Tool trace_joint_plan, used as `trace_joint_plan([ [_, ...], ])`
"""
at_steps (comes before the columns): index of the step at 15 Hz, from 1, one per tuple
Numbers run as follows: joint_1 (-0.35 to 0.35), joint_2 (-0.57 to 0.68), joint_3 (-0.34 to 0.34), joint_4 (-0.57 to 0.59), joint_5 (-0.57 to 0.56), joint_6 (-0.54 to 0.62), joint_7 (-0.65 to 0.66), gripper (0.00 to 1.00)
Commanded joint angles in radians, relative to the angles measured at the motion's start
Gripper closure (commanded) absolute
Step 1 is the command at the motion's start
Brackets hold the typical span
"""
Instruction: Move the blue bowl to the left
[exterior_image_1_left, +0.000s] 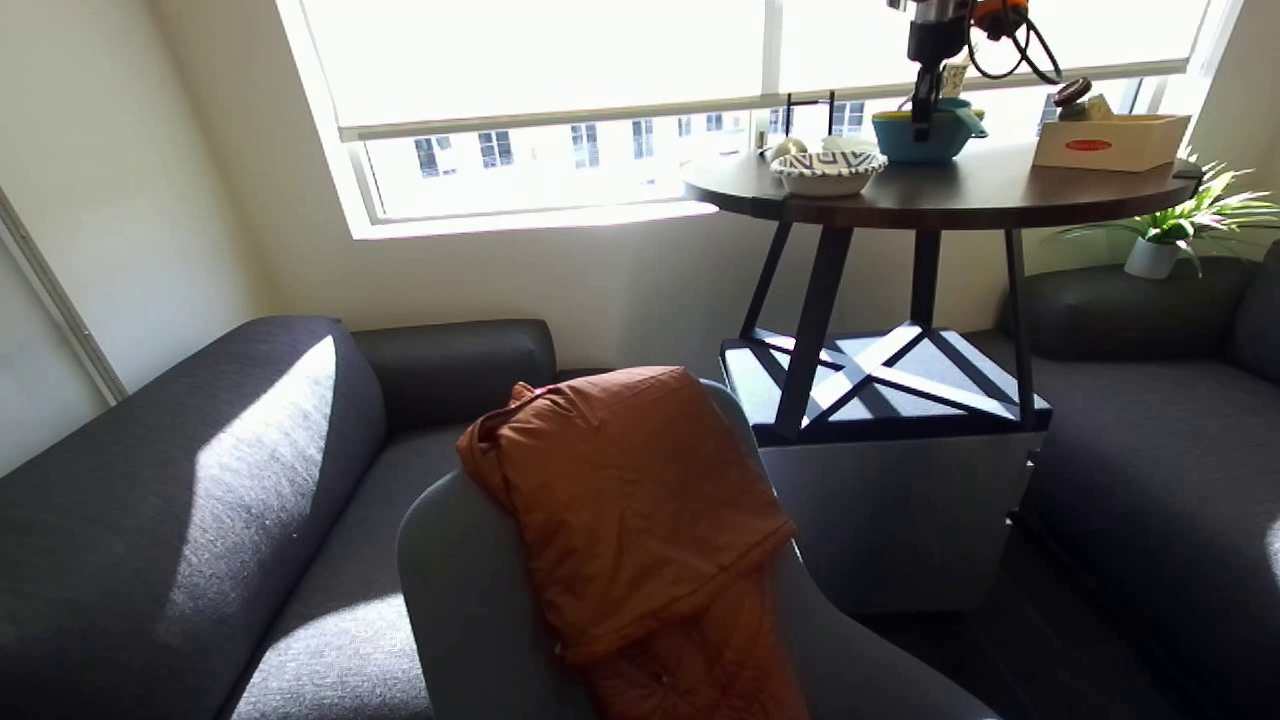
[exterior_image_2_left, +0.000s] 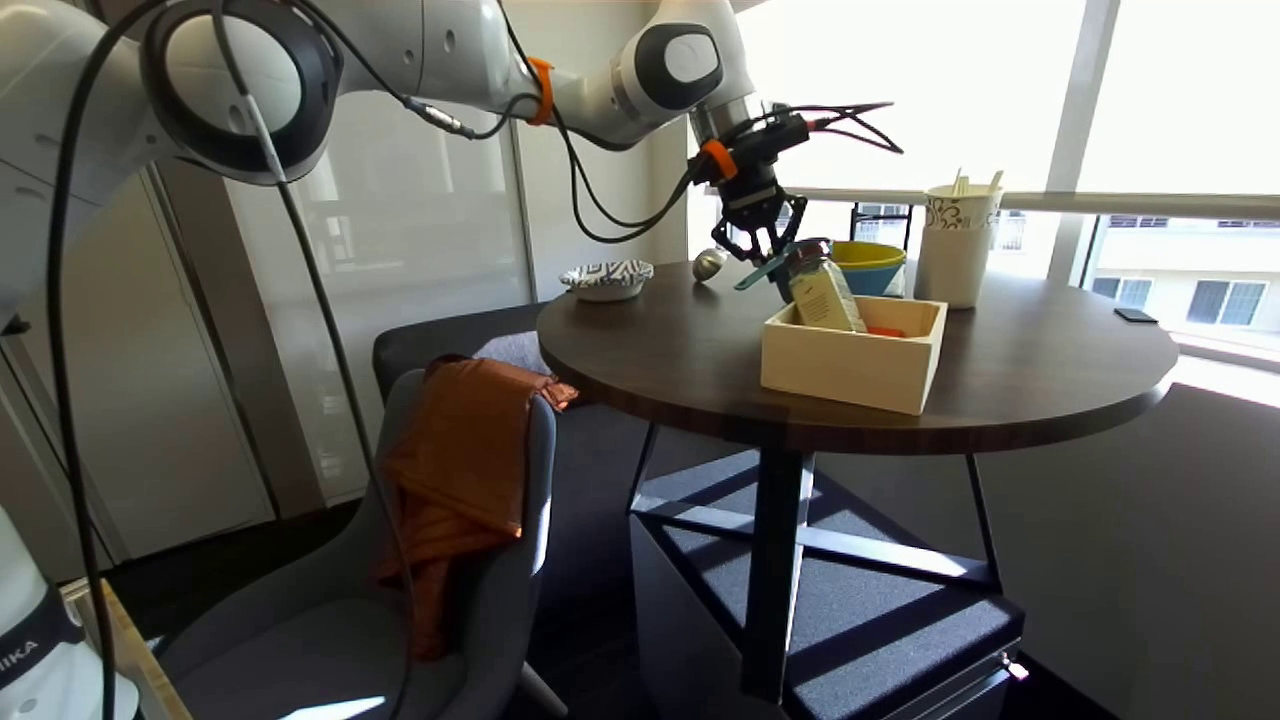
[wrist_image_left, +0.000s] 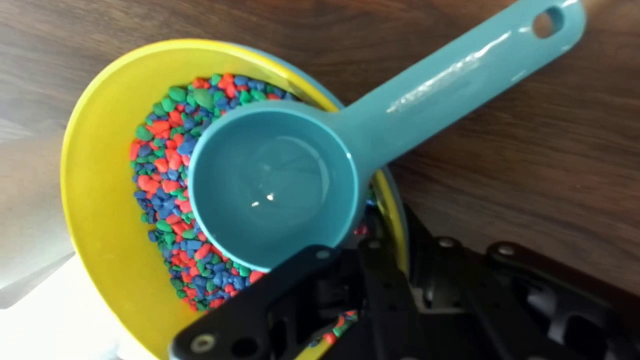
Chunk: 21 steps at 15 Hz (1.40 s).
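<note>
The blue bowl stands on the round dark table. In an exterior view its yellow inside and blue outer wall show behind a jar. In the wrist view the bowl holds red, green and blue pebbles. A teal scoop lies in it, its handle over the rim. My gripper straddles the bowl's rim, one finger inside and one outside, and looks shut on it. The gripper also shows in both exterior views. The fingertips are partly hidden in shadow.
A white patterned bowl stands near the table's edge. A light wooden box holds a tilted jar. A tall white cup with sticks and a round metallic thing stand near the blue bowl. A chair carries an orange jacket.
</note>
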<state>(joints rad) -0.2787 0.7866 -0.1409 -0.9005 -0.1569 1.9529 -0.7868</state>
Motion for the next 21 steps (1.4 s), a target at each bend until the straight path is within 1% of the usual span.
trace_joint_plan([
  [1,0.007,-0.042,-0.002,-0.025,-0.01,0.008,-0.011,0.97],
  [4,0.019,-0.107,-0.017,-0.094,-0.044,0.045,-0.035,0.97],
  [6,0.028,-0.163,-0.024,-0.158,-0.068,0.09,-0.038,0.97],
  [8,0.03,-0.225,-0.026,-0.242,-0.091,0.144,-0.041,0.97],
  [10,0.029,-0.274,-0.023,-0.322,-0.099,0.166,-0.047,0.97],
  [13,0.022,-0.354,-0.004,-0.454,-0.087,0.159,-0.104,0.97],
  [18,0.005,-0.536,0.041,-0.664,-0.034,0.113,-0.28,0.97],
  [20,0.008,-0.593,0.04,-0.712,-0.019,0.08,-0.327,0.97],
  [21,0.009,-0.612,0.041,-0.721,0.009,0.054,-0.343,0.97],
])
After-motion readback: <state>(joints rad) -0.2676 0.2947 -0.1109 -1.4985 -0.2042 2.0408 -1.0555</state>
